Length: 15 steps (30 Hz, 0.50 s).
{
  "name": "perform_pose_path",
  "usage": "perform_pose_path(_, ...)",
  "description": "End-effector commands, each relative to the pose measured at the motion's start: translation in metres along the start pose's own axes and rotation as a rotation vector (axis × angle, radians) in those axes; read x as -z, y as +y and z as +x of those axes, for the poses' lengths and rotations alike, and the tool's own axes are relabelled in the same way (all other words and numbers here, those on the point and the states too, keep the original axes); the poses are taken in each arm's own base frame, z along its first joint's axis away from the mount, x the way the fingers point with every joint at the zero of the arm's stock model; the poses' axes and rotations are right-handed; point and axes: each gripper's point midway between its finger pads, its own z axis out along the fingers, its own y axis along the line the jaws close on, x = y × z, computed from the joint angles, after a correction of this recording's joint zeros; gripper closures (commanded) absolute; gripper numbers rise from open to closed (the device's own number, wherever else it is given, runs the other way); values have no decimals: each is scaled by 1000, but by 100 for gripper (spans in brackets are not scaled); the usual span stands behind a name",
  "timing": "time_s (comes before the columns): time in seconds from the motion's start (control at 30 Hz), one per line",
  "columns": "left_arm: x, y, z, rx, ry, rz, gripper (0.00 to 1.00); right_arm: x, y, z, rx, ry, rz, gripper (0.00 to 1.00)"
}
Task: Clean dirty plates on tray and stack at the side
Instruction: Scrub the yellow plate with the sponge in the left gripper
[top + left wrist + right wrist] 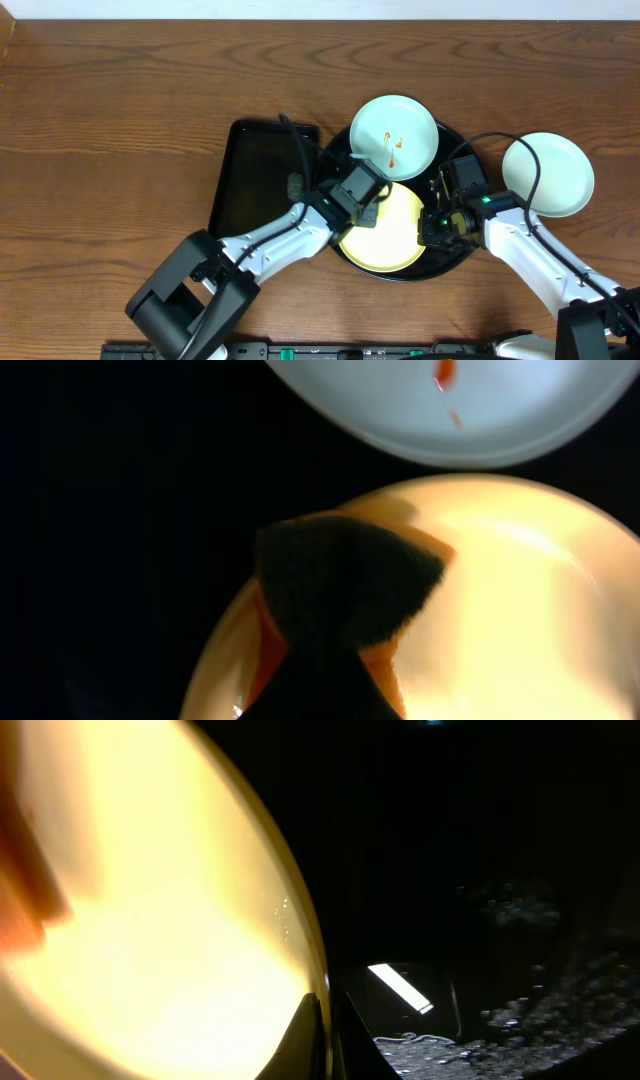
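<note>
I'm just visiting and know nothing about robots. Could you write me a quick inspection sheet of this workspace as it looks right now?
Surface: brown wooden table, no spills seen.
Job's things: the round black tray holds the yellow plate and a sauce-marked mint plate. A second mint plate, which looks clean, sits on the table to the tray's right.
Clutter: a rectangular black tray beside the round one.
Grippers: the left gripper holds a sponge over the yellow plate. The right gripper appears to pinch that plate's rim.
Cables: black cables loop off both arms.
Surroundings: nothing seen.
</note>
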Motion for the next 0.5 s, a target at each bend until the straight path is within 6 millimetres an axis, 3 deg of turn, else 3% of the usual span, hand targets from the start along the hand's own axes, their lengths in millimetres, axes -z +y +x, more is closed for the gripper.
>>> perform_pose_path(0.0,-3,24,-20,31,-62,-76,92,-1,5,7,22,16,-3,99)
perform_pose_path(0.17,8,28,-21,38,-30,-48,92,-1,5,8,23,18,-1,99)
perform_pose_path(0.47,56,14,-35,59,-75,34,92,-1,0,6,12,5,25,99)
